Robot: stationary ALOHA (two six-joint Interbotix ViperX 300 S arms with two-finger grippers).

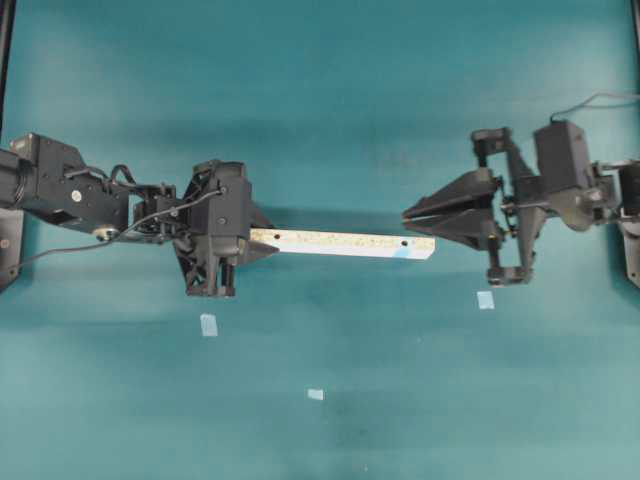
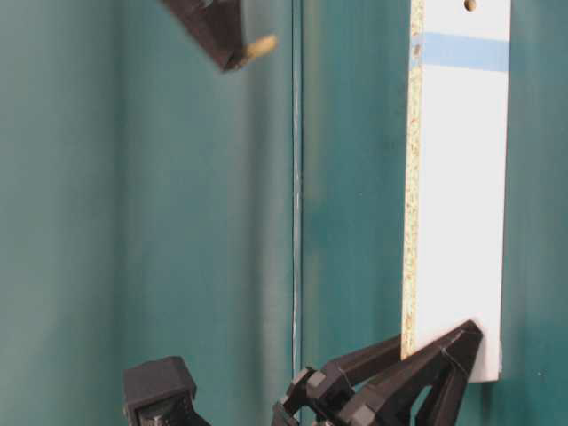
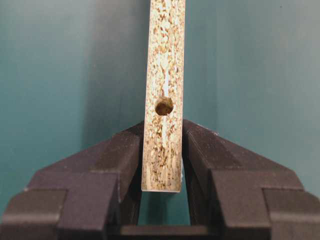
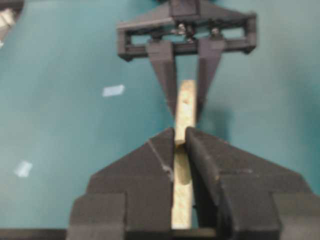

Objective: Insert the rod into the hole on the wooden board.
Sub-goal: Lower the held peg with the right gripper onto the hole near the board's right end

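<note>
The left tool [image 3: 162, 165] is clamping the near end of the wooden board [image 3: 165, 60], its two black fingers [image 3: 120, 160] pressing against the strip's opposite sides. The board is standing on edge, showing its speckled particleboard face to the camera and running straight away toward the top of the view. A small dark round hole [image 3: 164, 106] is sitting just beyond the fingertips. The teal tabletop [image 3: 60, 75] is lying underneath.

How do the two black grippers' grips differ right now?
The left gripper clamps one end of the long speckled particleboard strip, beside its dark hole. The right gripper pinches the tiny cream dowel peg at its very tips, clear of the strip. Both are shut on their loads.
</note>
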